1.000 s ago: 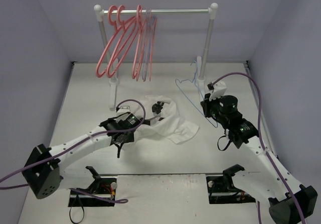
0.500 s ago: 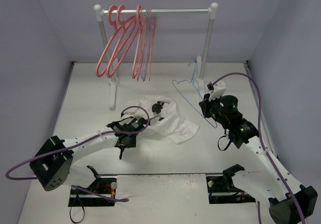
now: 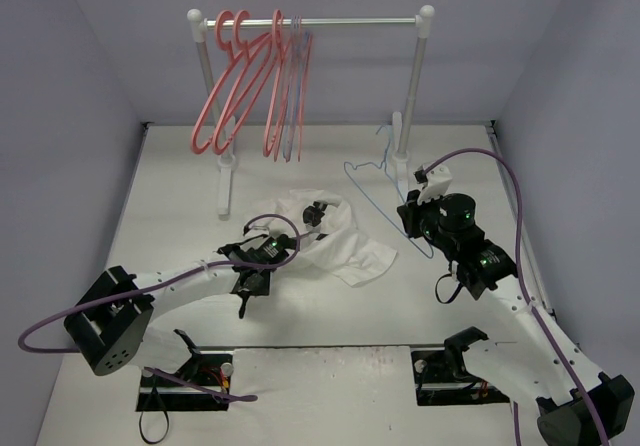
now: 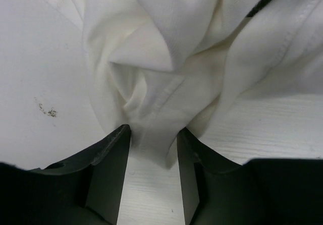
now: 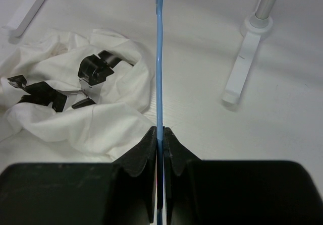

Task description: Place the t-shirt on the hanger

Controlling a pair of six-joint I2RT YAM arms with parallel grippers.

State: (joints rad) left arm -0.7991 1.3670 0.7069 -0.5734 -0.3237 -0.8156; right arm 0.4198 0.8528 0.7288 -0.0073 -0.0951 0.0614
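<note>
The white t-shirt lies crumpled on the table at the centre. My left gripper is in its folds. In the left wrist view its jaws stand partly apart, closing on a bunched fold of the t-shirt. My right gripper is shut on the thin light-blue hanger, just right of the shirt. In the right wrist view the hanger's wire runs straight up from the closed gripper, with the t-shirt to its left.
A white clothes rack stands at the back with several pink-red hangers on its left end. Its right post and foot are close behind the hanger. Walls enclose the table on the left, right and back.
The left arm's shoulder has swung right. The hanger in the right gripper has shifted slightly left.
</note>
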